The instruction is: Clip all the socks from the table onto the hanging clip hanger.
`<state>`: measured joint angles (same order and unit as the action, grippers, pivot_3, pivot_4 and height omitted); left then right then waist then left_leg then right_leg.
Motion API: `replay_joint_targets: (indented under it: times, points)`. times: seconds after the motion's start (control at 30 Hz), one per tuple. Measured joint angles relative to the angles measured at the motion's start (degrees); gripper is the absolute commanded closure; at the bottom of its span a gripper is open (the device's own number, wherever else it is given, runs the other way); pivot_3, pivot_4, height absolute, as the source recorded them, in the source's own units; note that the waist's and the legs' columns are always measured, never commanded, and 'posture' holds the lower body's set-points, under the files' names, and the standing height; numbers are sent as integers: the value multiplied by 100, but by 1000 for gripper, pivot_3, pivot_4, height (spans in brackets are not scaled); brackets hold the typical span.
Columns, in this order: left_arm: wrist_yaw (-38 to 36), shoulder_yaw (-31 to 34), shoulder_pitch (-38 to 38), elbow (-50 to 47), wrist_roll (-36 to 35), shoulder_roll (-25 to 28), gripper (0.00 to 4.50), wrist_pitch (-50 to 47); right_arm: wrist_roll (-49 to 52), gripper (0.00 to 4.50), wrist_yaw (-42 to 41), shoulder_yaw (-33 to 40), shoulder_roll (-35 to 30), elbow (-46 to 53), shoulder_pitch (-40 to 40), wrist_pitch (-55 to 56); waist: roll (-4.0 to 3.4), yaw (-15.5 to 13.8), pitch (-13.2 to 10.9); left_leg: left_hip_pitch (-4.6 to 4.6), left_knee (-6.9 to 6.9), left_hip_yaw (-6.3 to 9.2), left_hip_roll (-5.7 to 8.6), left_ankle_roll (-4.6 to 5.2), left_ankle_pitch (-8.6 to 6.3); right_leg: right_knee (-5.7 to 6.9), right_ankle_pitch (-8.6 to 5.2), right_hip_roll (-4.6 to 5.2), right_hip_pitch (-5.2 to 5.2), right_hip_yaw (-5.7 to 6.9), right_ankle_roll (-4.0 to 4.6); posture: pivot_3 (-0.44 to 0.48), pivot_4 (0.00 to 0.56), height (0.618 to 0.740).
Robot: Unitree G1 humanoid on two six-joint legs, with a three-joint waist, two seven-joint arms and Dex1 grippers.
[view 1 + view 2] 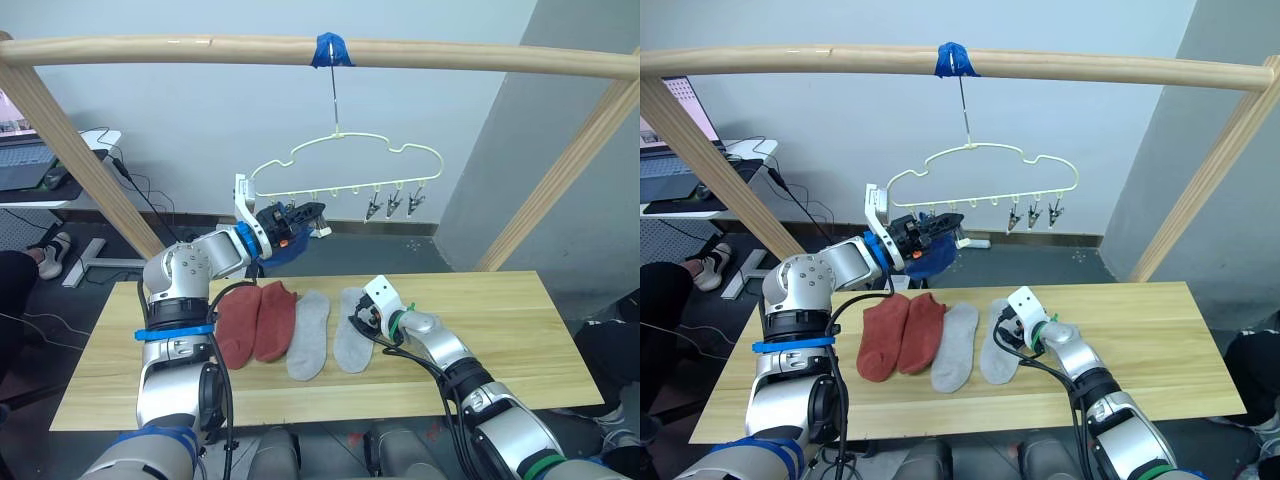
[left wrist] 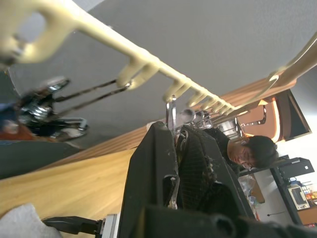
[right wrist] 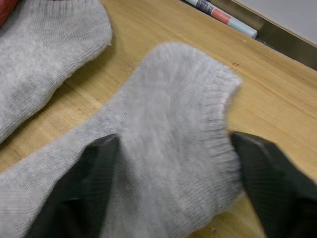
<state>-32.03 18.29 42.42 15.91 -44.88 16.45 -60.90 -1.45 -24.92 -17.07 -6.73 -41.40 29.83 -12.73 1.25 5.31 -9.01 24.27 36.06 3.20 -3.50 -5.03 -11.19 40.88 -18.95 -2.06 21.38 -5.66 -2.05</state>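
Socks are soft and light: your right gripper (image 3: pixel 171 188) has wide jaws astride the grey sock (image 3: pixel 163 148); pinch its cuff. Left gripper (image 1: pixel 300 215) probably holds a hanger clip (image 1: pixel 930 262).

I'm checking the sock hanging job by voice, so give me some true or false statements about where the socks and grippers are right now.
1. Two rust-red socks lie on the table. True.
2. The right gripper is shut on a red sock. False: its open fingers straddle a light grey sock.
3. The clip hanger hangs from the pole's blue tape. True.
4. The left gripper rests on the table. False: it is raised by the hanger, with a clip in its fingers.
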Motion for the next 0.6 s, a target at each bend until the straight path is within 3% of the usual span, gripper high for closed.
replay_joint_targets:
  times: [0.2, 0.23, 0.4, 0.6]
  points:
    - [90, 14, -107, -77, -28, 3, 4331, 4, -90, 4263, -288, 12, -233, 382, -246, 124, 0, -48, 0, -5, -2, -3, 0, -2, 1, -1, -10, 0, -3, -2, -17, -7, 130, 740]
    - [109, 17, -109, -89, -34, 1, 4331, 4, -85, 4442, -334, 21, -270, 545, -301, 118, 0, -51, 0, -5, -2, -3, 0, -2, 1, -1, -10, 0, -2, -3, -17, -7, 130, 740]
    - [147, 26, -124, -132, -100, -7, 4331, -18, 72, 4442, -601, 163, -435, 1666, -597, 74, -1, -50, 0, -5, -4, -3, -1, -2, 1, -1, -12, -1, -2, -2, -21, -11, 131, 740]
    - [292, 152, -120, -64, -265, -25, 4331, -255, 987, 4442, -1022, 478, -552, 4242, -1189, -739, -1, -59, -1, -4, -6, -2, -1, -2, 1, -3, -14, -1, -2, -3, -24, -25, 129, 740]
